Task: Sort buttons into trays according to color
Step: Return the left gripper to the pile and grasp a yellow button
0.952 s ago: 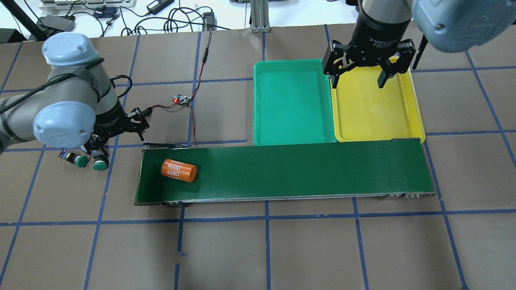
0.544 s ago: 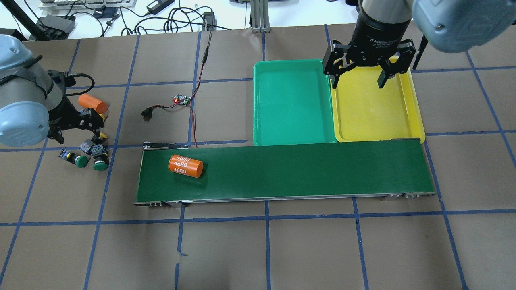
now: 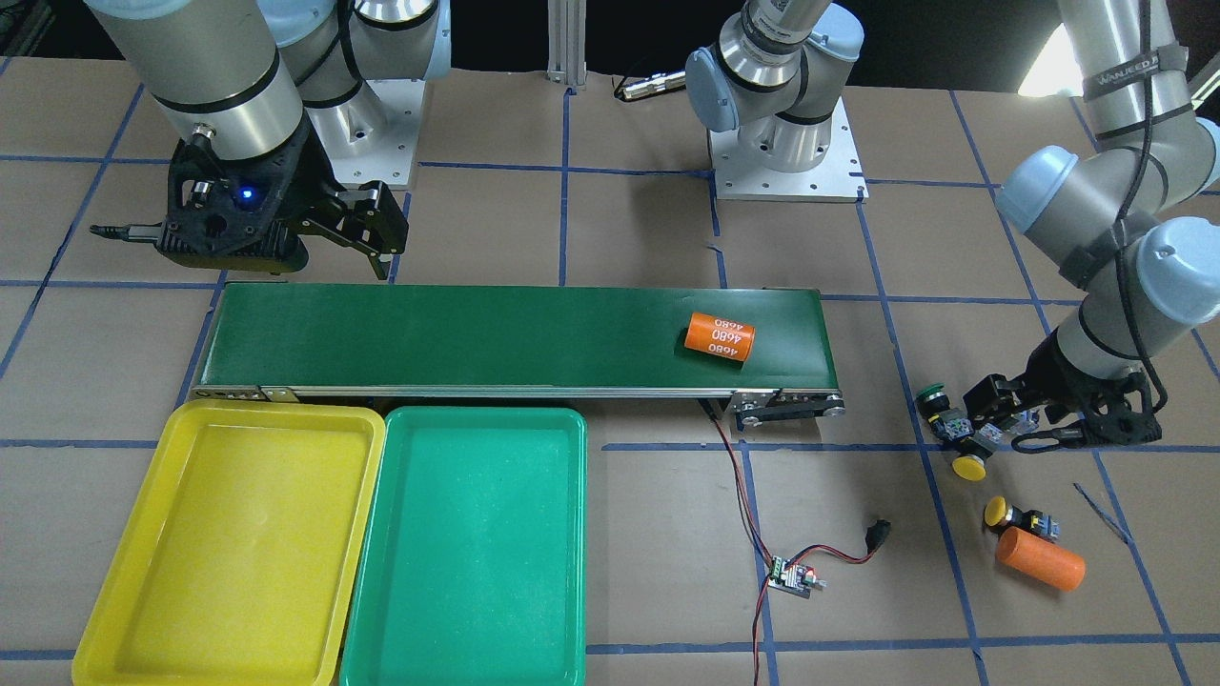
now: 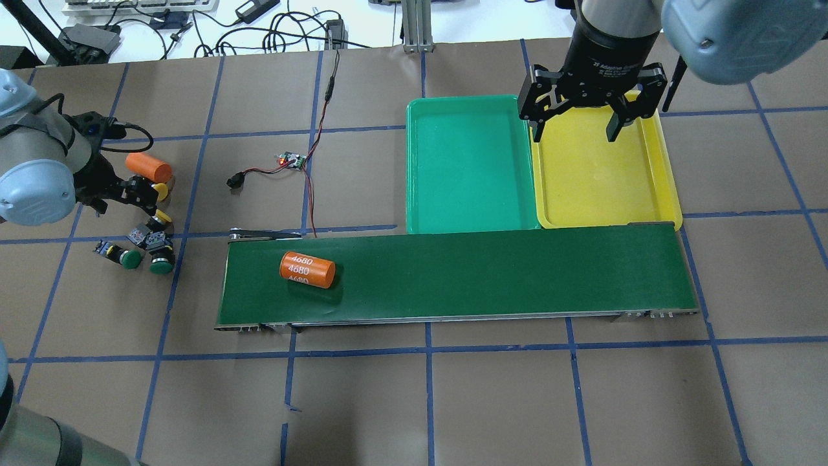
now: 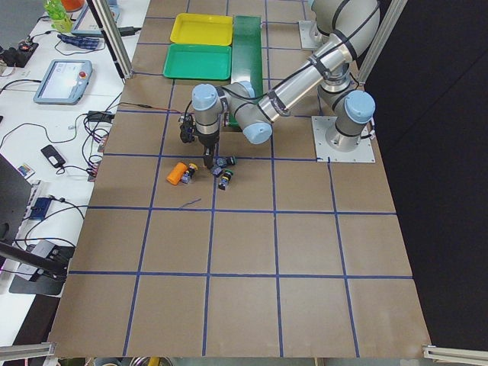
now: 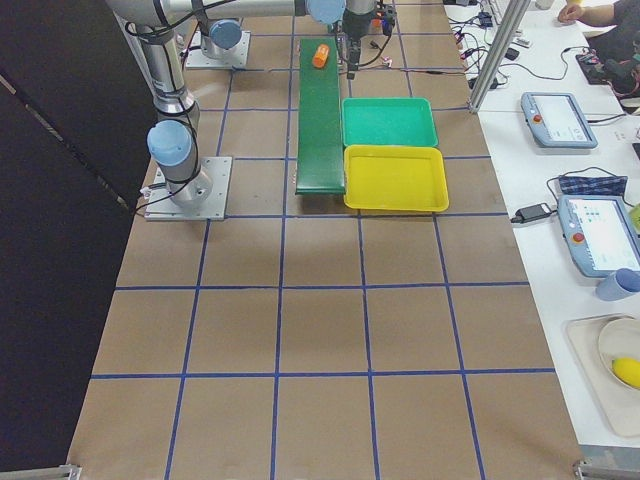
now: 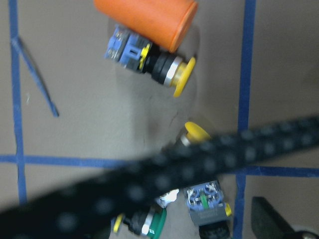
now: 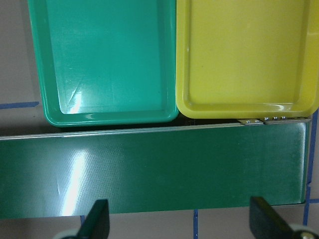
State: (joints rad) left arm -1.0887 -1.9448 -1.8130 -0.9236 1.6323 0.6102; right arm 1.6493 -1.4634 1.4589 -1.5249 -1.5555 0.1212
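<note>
Several buttons lie on the brown table left of the belt. Two green-capped ones (image 4: 132, 259) (image 4: 161, 264) sit nearest the robot, and two yellow-capped ones (image 4: 160, 191) (image 4: 165, 217) lie just beyond. The left wrist view shows one yellow button (image 7: 149, 62) touching an orange cylinder (image 7: 144, 20). The other yellow cap (image 7: 197, 133) is partly hidden behind a black cable. My left gripper (image 4: 119, 197) hovers open over this cluster, holding nothing. The green tray (image 4: 471, 220) and the yellow tray (image 4: 666, 188) hold nothing. My right gripper (image 4: 576, 129) hangs open above them.
A dark green conveyor belt (image 4: 517, 272) runs in front of the trays, with an orange cylinder (image 4: 307, 270) marked 4680 lying near its left end. A small circuit board (image 4: 292, 160) with red wires lies behind the belt's left end.
My left arm has swung left from the belt's left end to above the buttons. The orange cylinder on the belt has drifted a little to the right. The right arm has not moved.
</note>
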